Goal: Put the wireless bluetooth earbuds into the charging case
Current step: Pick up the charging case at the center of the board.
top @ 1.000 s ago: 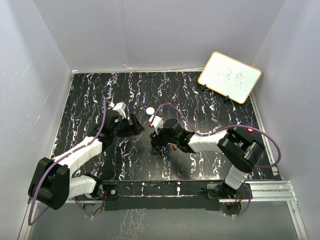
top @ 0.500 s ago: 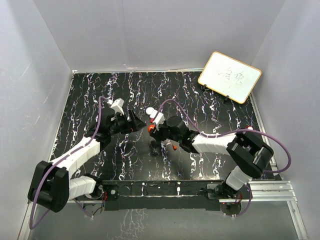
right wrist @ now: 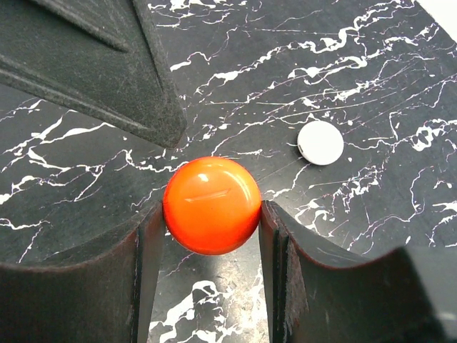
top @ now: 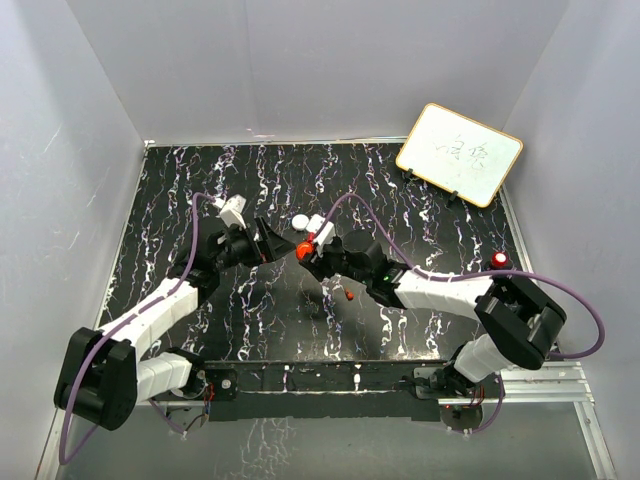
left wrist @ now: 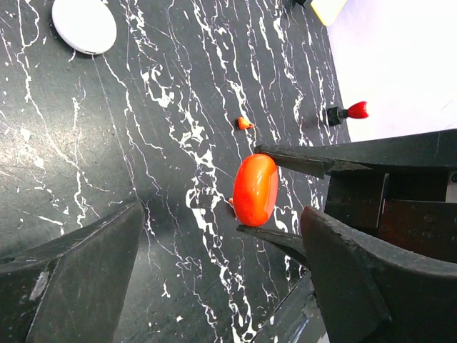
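Observation:
My right gripper [right wrist: 212,214] is shut on a round red puck [right wrist: 212,205] and holds it on edge above the black marbled table [top: 200,190]. In the top view the puck [top: 304,250] sits between the two grippers near the table's middle. My left gripper [top: 272,245] is open and empty, with its jaws wide apart facing the puck [left wrist: 255,189]. One tiny red earbud [top: 349,294] lies on the table just near of the right gripper [top: 312,254]; it also shows in the left wrist view [left wrist: 244,123]. No whitish earbud is in view.
A white round puck [top: 299,221] lies flat on the table just beyond the grippers; it also shows in the left wrist view [left wrist: 84,25] and the right wrist view [right wrist: 320,142]. A small whiteboard [top: 459,153] leans at the far right corner. Grey walls close three sides.
My right gripper has come up off the table with the red puck. My left gripper has shifted a little farther away and right.

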`<state>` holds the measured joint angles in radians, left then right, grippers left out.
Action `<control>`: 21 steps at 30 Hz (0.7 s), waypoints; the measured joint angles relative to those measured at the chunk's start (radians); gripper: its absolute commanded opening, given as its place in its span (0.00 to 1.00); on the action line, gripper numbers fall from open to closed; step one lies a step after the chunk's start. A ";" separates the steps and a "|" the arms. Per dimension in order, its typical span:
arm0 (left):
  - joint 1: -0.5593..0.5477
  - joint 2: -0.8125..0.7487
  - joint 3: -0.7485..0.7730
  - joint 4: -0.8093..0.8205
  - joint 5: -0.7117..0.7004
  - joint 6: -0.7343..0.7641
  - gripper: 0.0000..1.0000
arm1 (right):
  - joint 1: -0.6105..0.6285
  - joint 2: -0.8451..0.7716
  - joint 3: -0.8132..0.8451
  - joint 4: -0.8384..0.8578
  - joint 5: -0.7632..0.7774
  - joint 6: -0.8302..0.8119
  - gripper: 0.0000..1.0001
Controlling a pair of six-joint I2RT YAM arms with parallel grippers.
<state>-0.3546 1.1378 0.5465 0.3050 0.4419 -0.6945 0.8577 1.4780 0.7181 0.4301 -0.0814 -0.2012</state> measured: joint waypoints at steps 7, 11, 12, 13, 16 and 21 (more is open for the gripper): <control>0.000 -0.007 0.000 0.004 -0.008 -0.018 0.99 | 0.000 0.000 0.001 -0.012 -0.019 0.000 0.14; 0.000 -0.012 0.000 0.014 -0.008 -0.032 0.99 | 0.000 0.000 0.013 -0.023 -0.019 -0.002 0.14; 0.000 -0.012 0.000 0.018 -0.007 -0.034 0.99 | 0.000 0.000 0.018 -0.025 -0.019 -0.003 0.14; 0.000 -0.012 0.000 0.025 -0.006 -0.036 0.99 | 0.000 0.000 0.021 -0.027 -0.019 -0.004 0.14; 0.000 -0.002 0.002 0.060 0.005 -0.042 0.99 | 0.000 0.000 0.027 -0.033 -0.019 -0.007 0.14; 0.001 0.051 0.031 0.090 0.046 -0.042 0.98 | 0.000 -0.001 0.026 -0.040 -0.016 -0.009 0.14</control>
<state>-0.3538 1.1893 0.5770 0.3950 0.4881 -0.7364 0.8577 1.4769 0.7444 0.3904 -0.0971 -0.2104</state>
